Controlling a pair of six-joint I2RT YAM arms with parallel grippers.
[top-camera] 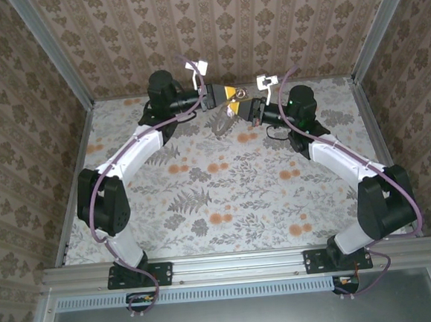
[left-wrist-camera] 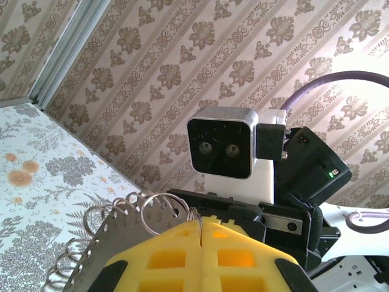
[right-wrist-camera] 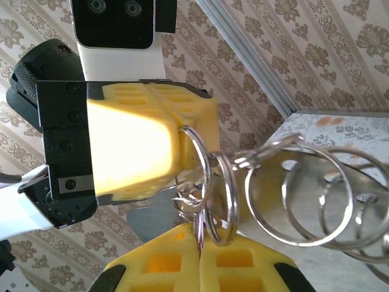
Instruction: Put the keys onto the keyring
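Observation:
Both grippers meet above the far middle of the table. My left gripper (top-camera: 230,94) (left-wrist-camera: 200,236) is shut, its yellow fingers pinching a thin wire ring of the keyring (left-wrist-camera: 163,210). A strand of linked loops (left-wrist-camera: 73,249) trails away to the left along a flat grey metal plate (left-wrist-camera: 91,267). My right gripper (top-camera: 247,108) (right-wrist-camera: 199,238) is shut on a thin metal piece with a purplish tint, seen edge-on, apparently the key (right-wrist-camera: 199,226). Several rings of the keyring (right-wrist-camera: 232,193) crowd around it, hanging from the left gripper's fingers (right-wrist-camera: 137,146).
The table (top-camera: 225,190) has a floral cover with patterned walls on three sides and metal corner posts (top-camera: 50,54). Both arms reach in from the near rail (top-camera: 239,267) toward the back wall. Purple cables (top-camera: 193,66) loop over the wrists.

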